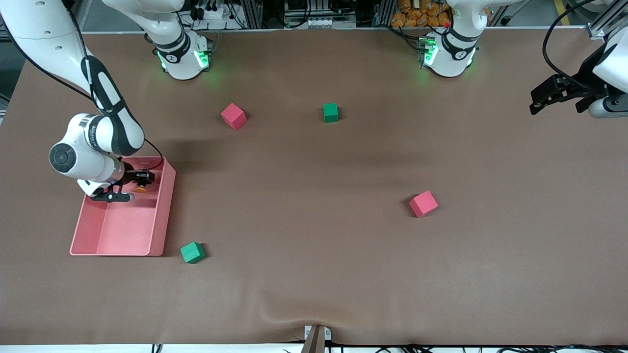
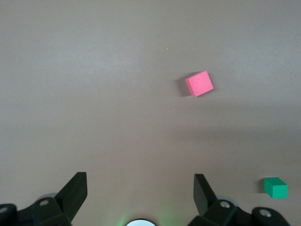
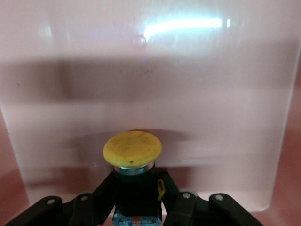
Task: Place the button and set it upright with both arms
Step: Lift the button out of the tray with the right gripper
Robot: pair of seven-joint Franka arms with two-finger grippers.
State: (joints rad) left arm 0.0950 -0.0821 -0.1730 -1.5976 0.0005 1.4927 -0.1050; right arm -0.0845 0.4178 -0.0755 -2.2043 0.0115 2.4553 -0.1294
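- Button (image 3: 133, 149), orange cap on a short black body, sat pinched between the fingers of the right gripper (image 1: 142, 182), inside the pink tray (image 1: 162, 215).
- Seen from the right wrist view, the cap faced out toward the tray's pale floor, with the black body clamped on both sides.
- The pink tray lay at the right arm's end of the table, and the right gripper was down in the part of it farthest from the front camera.
- A green cube (image 1: 192, 252) stood on the table just beside the tray's nearest corner.
- A red cube (image 1: 233, 116) lay farther from the front camera than the tray, and a second green cube (image 1: 330, 112) farther along toward the left arm's end.
- Another red cube (image 1: 423, 203) sat well apart from the tray, toward the left arm's end.
- The left gripper (image 1: 544, 98) waited in the air over that end of the table, well apart from the tray, fingers (image 2: 75, 190) spread wide with nothing between them.
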